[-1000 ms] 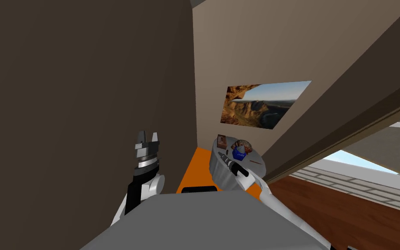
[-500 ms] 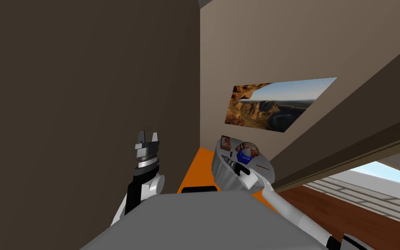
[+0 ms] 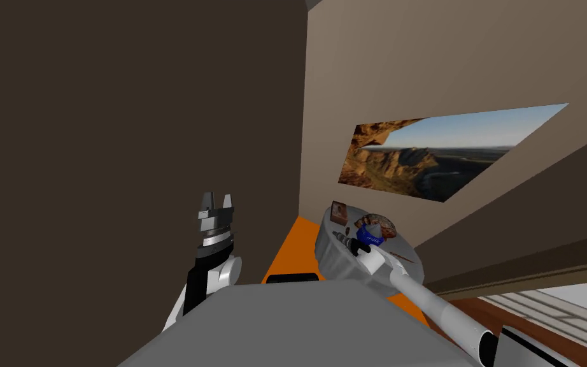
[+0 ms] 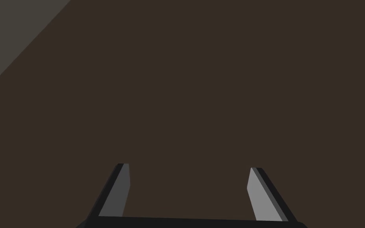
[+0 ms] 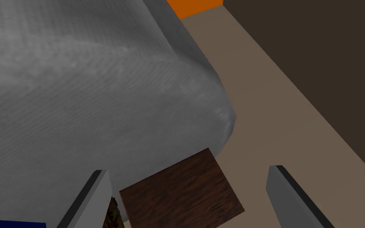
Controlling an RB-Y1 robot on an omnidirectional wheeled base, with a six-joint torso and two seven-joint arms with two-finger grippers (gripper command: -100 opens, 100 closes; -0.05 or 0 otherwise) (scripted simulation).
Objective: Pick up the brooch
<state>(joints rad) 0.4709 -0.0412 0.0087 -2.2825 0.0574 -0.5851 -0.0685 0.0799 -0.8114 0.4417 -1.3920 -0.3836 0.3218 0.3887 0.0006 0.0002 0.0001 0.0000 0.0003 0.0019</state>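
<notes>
Right gripper (image 5: 187,170) spread wide over brown square (image 5: 181,194), possibly a frame, on grey table (image 3: 332,260), lower centre-right. Left gripper (image 3: 216,202) wide, lower-left of centre.

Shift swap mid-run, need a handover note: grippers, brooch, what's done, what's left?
Left gripper: open, empty, raised by the dark brown wall.
Right gripper: open, empty, out over the round grey table, lined up on a dark brown square piece, not gripping it. The small ornate piece beside it is probably the brooch, unconfirmed.
Nearby: blue item, brownish shell-like item.
Done: reach over the table. Left: confirm, line up, close, lift.
</notes>
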